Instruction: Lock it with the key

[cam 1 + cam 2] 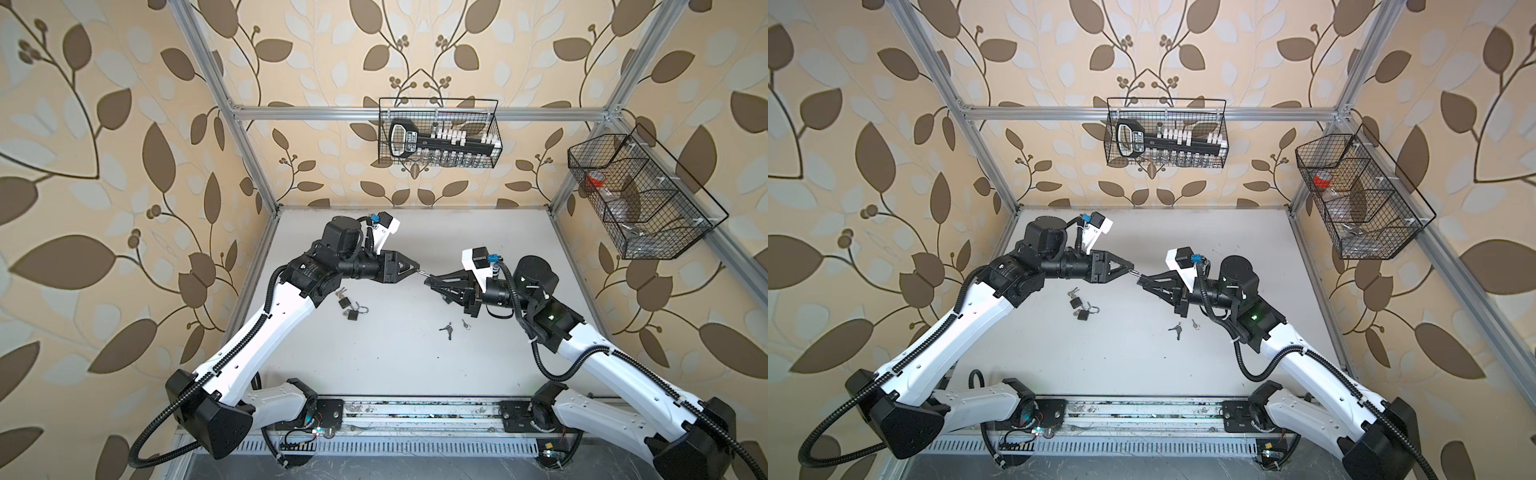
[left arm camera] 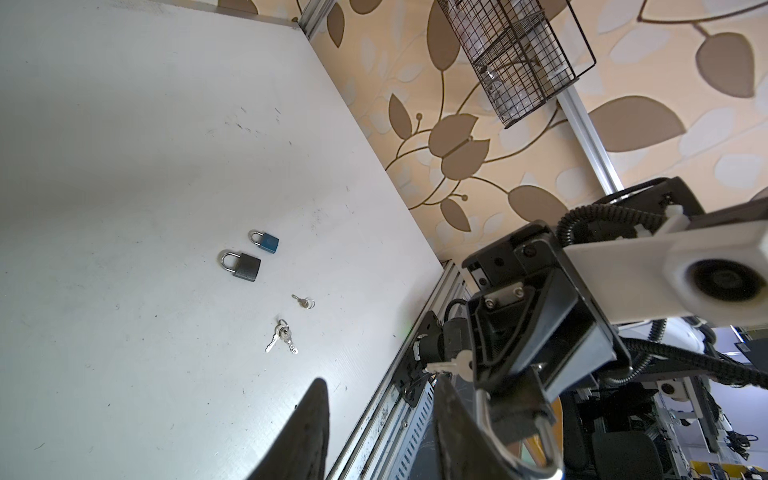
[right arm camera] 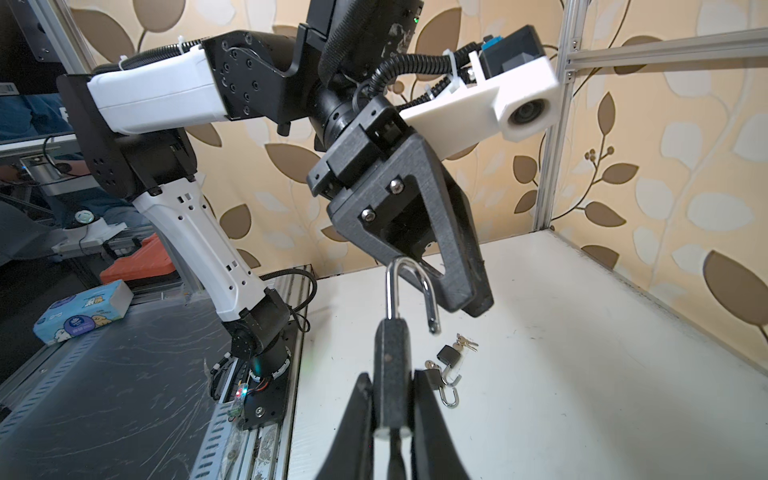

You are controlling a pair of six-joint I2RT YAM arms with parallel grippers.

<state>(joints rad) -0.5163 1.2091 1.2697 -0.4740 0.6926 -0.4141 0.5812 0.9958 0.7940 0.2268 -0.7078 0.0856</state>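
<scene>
My right gripper is shut on the dark body of a padlock, held above the table. Its silver shackle stands open and reaches the tips of my left gripper. In the left wrist view the left gripper is open with nothing in the gap, and the shackle lies against the outer side of one finger. A silver key shows beside the right gripper's fingers; I cannot tell whether it sits in the lock. In both top views the two grippers meet mid-table.
Two dark padlocks, one with an open shackle, lie with keys under the left arm. Loose keys lie near the right arm. A blue padlock and a dark padlock lie further off. Wire baskets hang on the walls.
</scene>
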